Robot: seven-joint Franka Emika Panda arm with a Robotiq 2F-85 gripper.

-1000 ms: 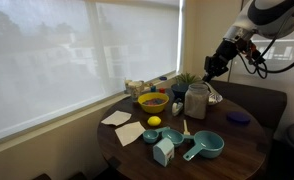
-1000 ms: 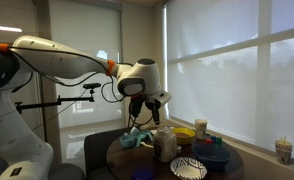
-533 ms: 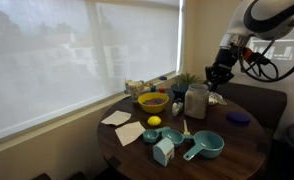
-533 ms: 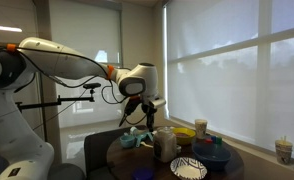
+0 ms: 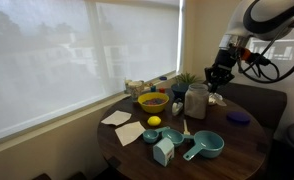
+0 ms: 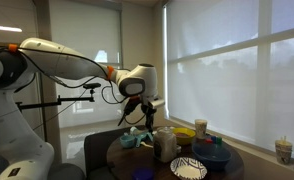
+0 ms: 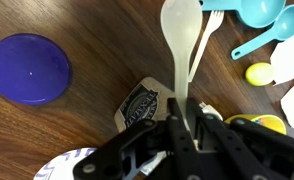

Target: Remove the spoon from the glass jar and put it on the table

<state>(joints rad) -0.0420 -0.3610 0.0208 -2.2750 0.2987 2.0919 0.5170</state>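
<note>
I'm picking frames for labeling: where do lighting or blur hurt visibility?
In both exterior views the bright window blinds backlight the scene, leaving the table dim. Wrist view: the spoon is evenly lit and sharp; the end effector below it is dark and soft.

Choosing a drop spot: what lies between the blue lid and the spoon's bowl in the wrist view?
Wrist view: only bare table between blue lid and spoon's bowl.
</note>
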